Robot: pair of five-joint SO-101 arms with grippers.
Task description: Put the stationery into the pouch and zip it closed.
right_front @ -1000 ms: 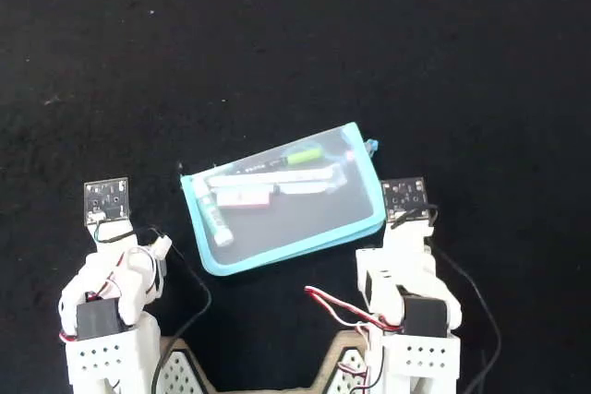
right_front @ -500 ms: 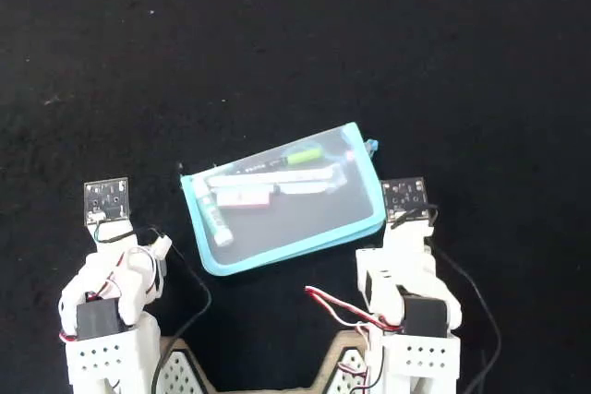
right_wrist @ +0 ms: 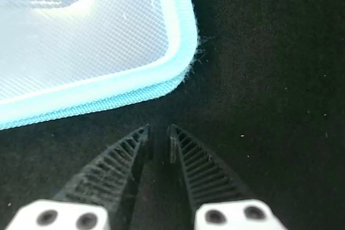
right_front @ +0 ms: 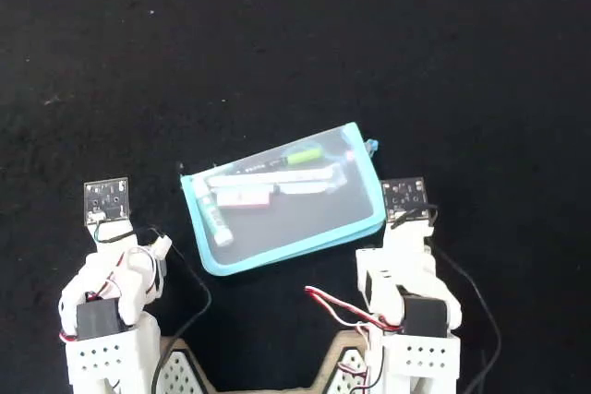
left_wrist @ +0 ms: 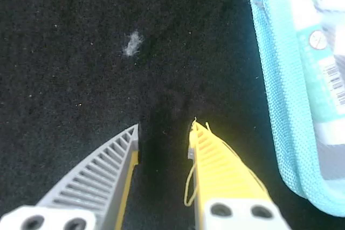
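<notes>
A teal pouch (right_front: 286, 200) with a clear mesh front lies flat at the table's middle. Through the front I see a glue stick (right_front: 214, 219), a white pen (right_front: 277, 177) and a green marker (right_front: 303, 156) inside it. A teal zip tab (right_front: 371, 147) sticks out at its far right corner. The left arm (right_front: 115, 269) sits folded near the front left, the right arm (right_front: 406, 269) at the front right. My left gripper (left_wrist: 164, 133) is slightly open and empty, beside the pouch's edge (left_wrist: 277, 95). My right gripper (right_wrist: 159, 130) has its fingers almost together, empty, just short of the pouch's corner (right_wrist: 180, 52).
The black cloth table (right_front: 462, 71) stretches bare beyond and beside the pouch. A speck of lint (left_wrist: 132, 43) lies ahead of the left gripper. Loose red and black cables (right_front: 332, 306) run between the arm bases at the front edge.
</notes>
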